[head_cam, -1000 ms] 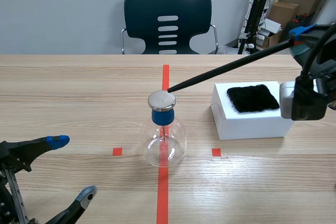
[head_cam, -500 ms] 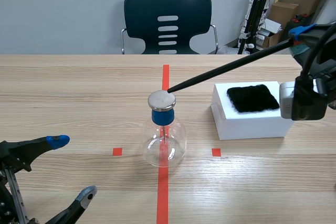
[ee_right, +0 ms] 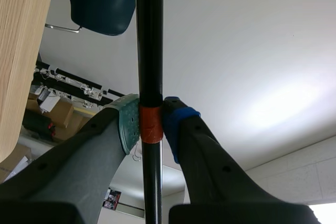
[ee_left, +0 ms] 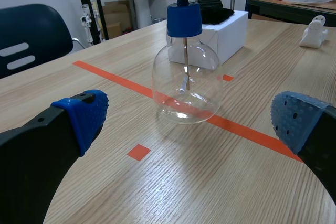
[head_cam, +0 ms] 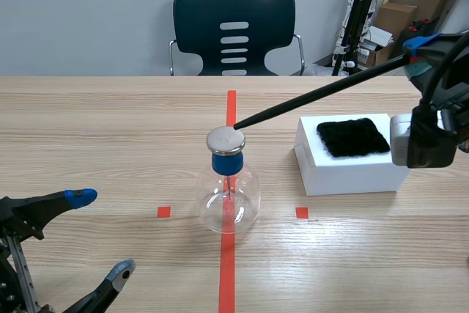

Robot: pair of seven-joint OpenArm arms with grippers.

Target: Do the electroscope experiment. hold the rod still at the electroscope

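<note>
Scene view: one rod [head_cam: 315, 97] slants down from the right gripper [head_cam: 412, 53], high at the right, its tip at the far rim of the metal disc [head_cam: 226, 141] of the one electroscope [head_cam: 229, 199], which stands on the centre tape line [head_cam: 228, 276]; one white box [head_cam: 350, 170] bearing one black cloth [head_cam: 352, 137] stands beside it. Left wrist view: the left gripper [ee_left: 191, 118] has its two fingers gaping around nothing, the electroscope ahead. Right wrist view: two pads [ee_right: 130, 124] clamp the rod at its orange band [ee_right: 150, 124].
</note>
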